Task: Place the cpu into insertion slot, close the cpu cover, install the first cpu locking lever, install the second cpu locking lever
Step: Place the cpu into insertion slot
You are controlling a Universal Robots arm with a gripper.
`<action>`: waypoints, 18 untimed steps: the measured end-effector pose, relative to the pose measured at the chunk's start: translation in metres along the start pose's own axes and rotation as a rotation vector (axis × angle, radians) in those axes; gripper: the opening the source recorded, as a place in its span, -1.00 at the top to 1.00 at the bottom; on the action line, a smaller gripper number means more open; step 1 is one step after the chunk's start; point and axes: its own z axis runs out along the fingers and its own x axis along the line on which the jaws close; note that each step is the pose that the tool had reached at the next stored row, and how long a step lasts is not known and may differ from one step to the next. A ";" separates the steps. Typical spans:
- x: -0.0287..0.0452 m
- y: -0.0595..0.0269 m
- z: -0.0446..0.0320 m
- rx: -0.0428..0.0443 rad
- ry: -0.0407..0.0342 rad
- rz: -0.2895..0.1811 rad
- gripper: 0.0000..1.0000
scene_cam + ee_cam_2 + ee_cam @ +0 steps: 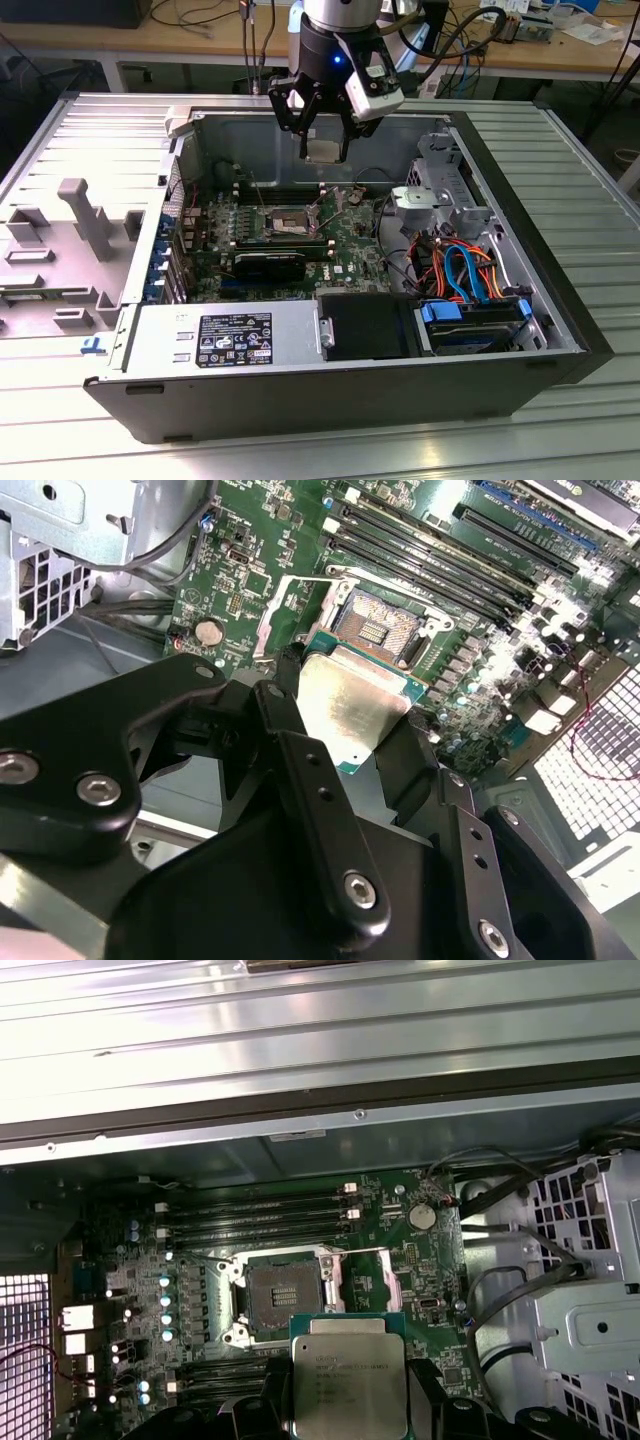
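The gripper [350,732], clamped on the cpu [345,698], hides two of its edges above the empty insertion slot [378,630].

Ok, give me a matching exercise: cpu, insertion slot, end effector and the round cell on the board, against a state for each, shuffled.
Things:
1. cpu
2. insertion slot
3. end effector
4. round cell

States:
A. empty, dark centre exposed
B. silvery disc on the green board
C. shut on the cpu
D. held in the air

Pairs: 1-D, 2-A, 3-C, 4-B.
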 end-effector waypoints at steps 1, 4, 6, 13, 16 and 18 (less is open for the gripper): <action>0.0000 0.0000 0.0000 0.0000 -0.0001 0.001 -0.09; 0.0000 -0.0001 0.0000 0.0000 -0.0004 0.004 -0.09; 0.0000 -0.0001 0.0000 0.0000 -0.0005 0.006 -0.09; 0.0000 -0.0001 0.0000 -0.0002 -0.0011 0.012 -0.09; 0.0000 -0.0001 0.0000 -0.0002 -0.0014 0.015 -0.09; 0.0000 -0.0001 0.0000 -0.0003 -0.0015 0.017 -0.09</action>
